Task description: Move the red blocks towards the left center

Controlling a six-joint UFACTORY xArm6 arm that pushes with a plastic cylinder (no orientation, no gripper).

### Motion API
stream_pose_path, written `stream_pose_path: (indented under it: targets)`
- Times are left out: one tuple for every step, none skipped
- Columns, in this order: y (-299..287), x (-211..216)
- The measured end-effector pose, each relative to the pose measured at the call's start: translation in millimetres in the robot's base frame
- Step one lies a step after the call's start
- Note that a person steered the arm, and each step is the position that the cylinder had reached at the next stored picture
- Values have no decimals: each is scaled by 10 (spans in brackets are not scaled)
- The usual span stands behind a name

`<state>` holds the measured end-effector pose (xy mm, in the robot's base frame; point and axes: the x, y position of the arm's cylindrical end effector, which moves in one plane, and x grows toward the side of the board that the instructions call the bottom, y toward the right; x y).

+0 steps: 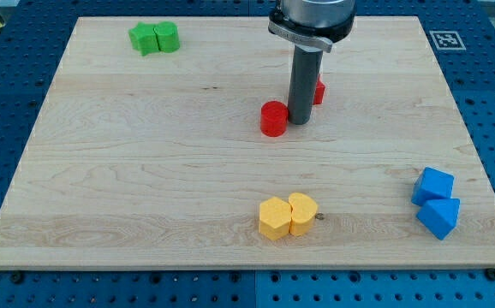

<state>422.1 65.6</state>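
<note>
- Tip (299,121) down on the wooden board (145,171), just above the middle, touching the right side of the red cylinder (273,118).
- Second red block (318,91) mostly hidden behind the rod, just to its upper right; shape not clear.
- No claw on this arm, only the plain rod, so nothing spread, pressed or pinched.
- Two green blocks (154,38) touching at top left.
- Two yellow blocks (288,216) touching at bottom centre.
- Two blue blocks (436,202) touching at bottom right.
</note>
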Motion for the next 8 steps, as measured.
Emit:
stream_pose_path:
  targets:
    - [0,-11]
    - [310,-19]
    - [396,161]
    - [241,238]
    - [240,238]
    - [240,238]
    - [204,238]
    - [189,238]
